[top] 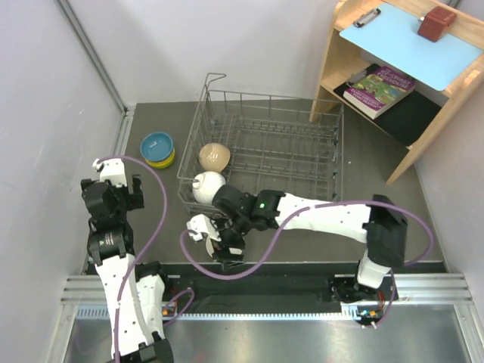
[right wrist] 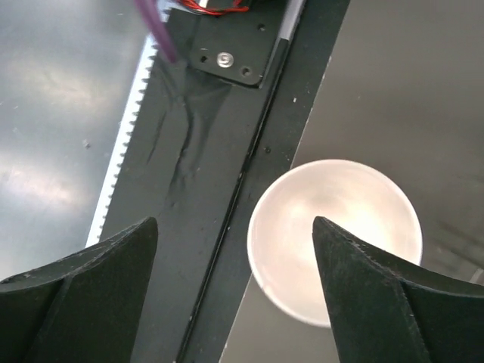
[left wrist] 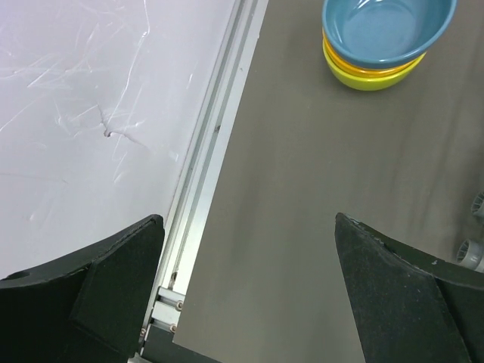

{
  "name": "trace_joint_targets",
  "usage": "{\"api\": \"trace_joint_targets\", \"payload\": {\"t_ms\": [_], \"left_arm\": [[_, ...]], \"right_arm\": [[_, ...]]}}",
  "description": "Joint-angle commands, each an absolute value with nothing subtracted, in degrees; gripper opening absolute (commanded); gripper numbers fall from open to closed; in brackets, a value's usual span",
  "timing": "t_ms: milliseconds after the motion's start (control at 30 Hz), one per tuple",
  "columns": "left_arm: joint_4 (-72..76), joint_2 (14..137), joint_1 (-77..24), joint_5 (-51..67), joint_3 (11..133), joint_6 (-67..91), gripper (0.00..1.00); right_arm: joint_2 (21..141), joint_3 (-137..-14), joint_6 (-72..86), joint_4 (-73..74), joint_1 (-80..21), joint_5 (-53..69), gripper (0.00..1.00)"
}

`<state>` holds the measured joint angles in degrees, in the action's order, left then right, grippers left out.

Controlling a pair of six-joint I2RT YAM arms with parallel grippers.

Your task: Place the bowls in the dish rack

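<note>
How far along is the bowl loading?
Done: a beige bowl and a white bowl look racked at the left end of the dish rack. In hand: nothing gripped; the right end effector hangs open over a pale bowl at the table's near edge. Left: that bowl, plus the blue-orange-yellow stack beside the rack, in front of the open, empty left end effector.

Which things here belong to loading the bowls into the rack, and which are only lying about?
For the job:
grey wire dish rack; beige round bowl and white round bowl in it; stacked: blue bowl, orange bowl, yellow-green bowl; pale bowl below the open right gripper.

Lying about:
wooden shelf unit; light blue clipped sheet; red-brown block; colourful book.
</note>
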<state>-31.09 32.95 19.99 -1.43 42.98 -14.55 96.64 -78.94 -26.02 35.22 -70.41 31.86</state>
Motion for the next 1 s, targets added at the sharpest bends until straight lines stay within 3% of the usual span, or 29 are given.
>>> {"api": "trace_joint_targets", "payload": {"t_ms": [0,367,967], "left_arm": [[-27.3,35.5,20.0,-2.6,46.2,-13.3,0.99],[-25.4,38.1,20.0,-6.1,46.8,-13.6,0.99],[-25.0,39.5,20.7,-4.4,46.9,-14.1,0.99]], "right_arm": [[100.6,-82.0,-22.1,28.3,-71.0,31.5,0.81],[106.1,-79.0,-13.7,19.2,-71.1,26.4,0.68],[107.6,-74.4,-10.6,17.3,-72.1,16.2,0.55]]}}
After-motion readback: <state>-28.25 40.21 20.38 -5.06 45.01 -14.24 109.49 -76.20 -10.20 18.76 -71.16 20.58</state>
